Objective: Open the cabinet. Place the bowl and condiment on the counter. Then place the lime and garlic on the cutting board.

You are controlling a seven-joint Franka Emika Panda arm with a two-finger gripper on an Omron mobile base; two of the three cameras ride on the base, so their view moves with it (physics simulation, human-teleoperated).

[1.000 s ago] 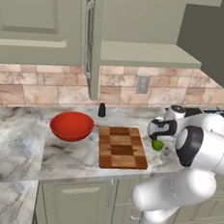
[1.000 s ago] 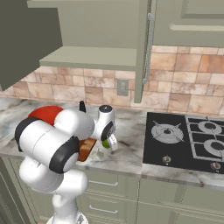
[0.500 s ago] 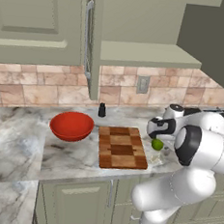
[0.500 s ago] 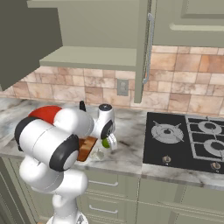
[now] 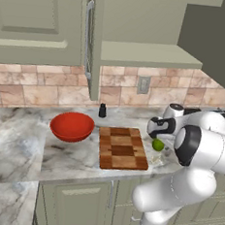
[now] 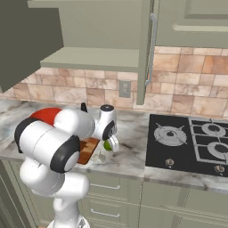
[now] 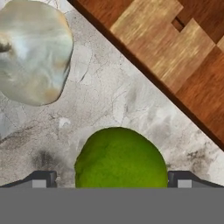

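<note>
The lime [image 7: 120, 159] rests on the marble counter [image 7: 109, 96], just right of the chequered cutting board [image 5: 122, 147]. My gripper [image 7: 111, 179] is open, one fingertip on each side of the lime and neither touching it. The whitish garlic [image 7: 33, 50] lies on the counter close beside the lime. From the base, the hand [image 5: 157, 138] hangs right over the lime [image 5: 158, 144]. The red bowl [image 5: 72, 125] and the black condiment bottle [image 5: 102, 110] stand on the counter left of the board. The cabinet [image 5: 144, 54] stands open, its shelf bare.
A black stove top [image 6: 191, 138] lies to the right of the lime. The open cabinet doors [image 6: 144, 53] jut out above the counter. A wall socket [image 5: 143, 84] sits in the tiled backsplash. The counter's front edge runs just below the garlic [image 6: 100, 156].
The hand has risen slightly over the lime. Bowl, bottle, board and garlic have stayed where they were.
</note>
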